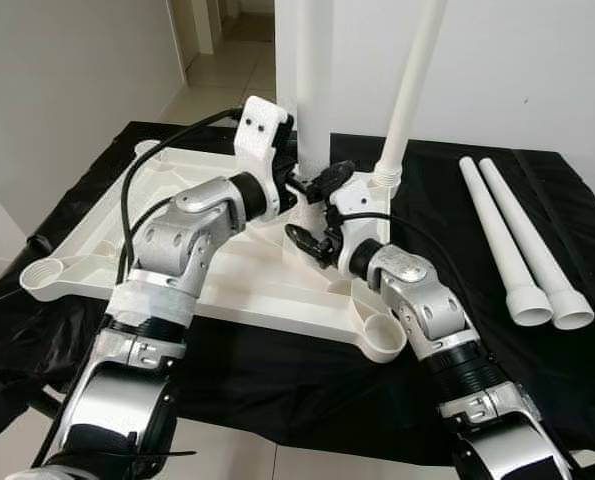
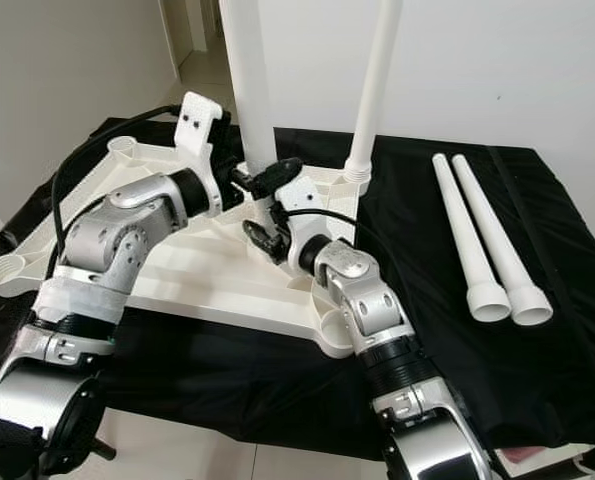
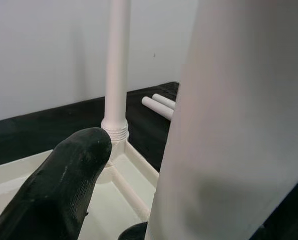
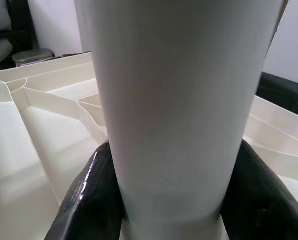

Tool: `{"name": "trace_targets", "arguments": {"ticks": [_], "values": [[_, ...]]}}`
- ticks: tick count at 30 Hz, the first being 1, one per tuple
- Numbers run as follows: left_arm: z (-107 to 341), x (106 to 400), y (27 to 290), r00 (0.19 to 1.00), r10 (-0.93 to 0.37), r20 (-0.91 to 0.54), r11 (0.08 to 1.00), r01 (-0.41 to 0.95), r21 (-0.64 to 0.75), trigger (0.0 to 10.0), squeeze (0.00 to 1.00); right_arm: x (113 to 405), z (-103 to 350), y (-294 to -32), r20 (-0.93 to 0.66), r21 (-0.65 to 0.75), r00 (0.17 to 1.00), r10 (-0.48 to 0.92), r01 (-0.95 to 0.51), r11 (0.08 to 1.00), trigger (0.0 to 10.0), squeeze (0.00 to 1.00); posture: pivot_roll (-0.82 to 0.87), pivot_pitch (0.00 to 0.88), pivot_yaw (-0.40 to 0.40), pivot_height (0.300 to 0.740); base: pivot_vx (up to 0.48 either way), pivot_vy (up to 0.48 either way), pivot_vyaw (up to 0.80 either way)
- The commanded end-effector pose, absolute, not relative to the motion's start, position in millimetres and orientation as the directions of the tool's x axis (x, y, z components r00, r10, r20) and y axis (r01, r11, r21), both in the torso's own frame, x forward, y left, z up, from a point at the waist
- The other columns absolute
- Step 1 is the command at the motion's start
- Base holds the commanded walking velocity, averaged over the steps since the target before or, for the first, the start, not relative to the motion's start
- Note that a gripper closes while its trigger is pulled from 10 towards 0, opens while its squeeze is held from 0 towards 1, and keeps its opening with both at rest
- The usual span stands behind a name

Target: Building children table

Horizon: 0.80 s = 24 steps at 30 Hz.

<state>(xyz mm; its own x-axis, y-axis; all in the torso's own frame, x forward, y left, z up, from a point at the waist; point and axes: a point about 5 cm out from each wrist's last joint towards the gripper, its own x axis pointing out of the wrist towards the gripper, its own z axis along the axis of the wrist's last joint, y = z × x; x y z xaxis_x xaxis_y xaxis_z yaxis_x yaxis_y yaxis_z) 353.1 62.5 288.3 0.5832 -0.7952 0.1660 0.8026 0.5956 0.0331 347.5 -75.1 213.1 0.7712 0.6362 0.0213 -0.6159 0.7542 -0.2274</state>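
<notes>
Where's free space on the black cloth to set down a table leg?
Free: black cloth between the upright leg and the two loose legs; also the front strip before the tabletop. Crowded: tabletop centre, where left tool and right tool hold the held leg.

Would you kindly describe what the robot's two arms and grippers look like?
Both arms are silver metal segments joined by black ribbed joints. The left arm has a white band wrapped around it, a white perforated wrist block and a black cable looping over it. The right arm carries a thinner black cable. The left gripper and right gripper have glossy black rounded fingers.
</notes>
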Motion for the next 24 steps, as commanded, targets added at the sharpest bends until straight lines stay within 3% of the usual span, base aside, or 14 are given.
{"name": "trace_targets", "arguments": {"ticks": [1,3,4,24], "values": [[296.2,351.6,58.7,0.553,-0.812,0.188,0.566,0.824,0.019,10.0,1.0,348.3,214.2,-71.5,0.024,-0.23,0.769,0.639,-0.617,0.752,10.0,0.0,0.0,0.039,0.03,0.74,0.0,0.0,0.0],[296.7,351.3,58.7,0.549,-0.814,0.192,0.56,0.829,0.005,10.0,1.0,348.3,213.4,-71.5,0.022,-0.228,0.771,0.636,-0.616,0.754,10.0,0.0,0.0,0.036,0.031,0.74,0.0,0.0,0.0],[296.9,350.6,58.4,0.542,-0.818,0.191,0.554,0.832,0.011,10.0,0.0,348.2,212.9,-71.4,0.022,-0.22,0.774,0.633,-0.614,0.758,10.0,0.0,0.0,0.036,0.032,0.74,0.0,0.0,0.0],[303.0,352.9,63.4,0.549,-0.814,0.19,0.566,0.823,0.044,10.0,0.0,345.4,210.3,-70.6,0.035,-0.21,0.784,0.619,-0.6,0.772,10.0,0.0,0.0,0.04,0.036,0.74,0.0,0.0,0.0]]}}
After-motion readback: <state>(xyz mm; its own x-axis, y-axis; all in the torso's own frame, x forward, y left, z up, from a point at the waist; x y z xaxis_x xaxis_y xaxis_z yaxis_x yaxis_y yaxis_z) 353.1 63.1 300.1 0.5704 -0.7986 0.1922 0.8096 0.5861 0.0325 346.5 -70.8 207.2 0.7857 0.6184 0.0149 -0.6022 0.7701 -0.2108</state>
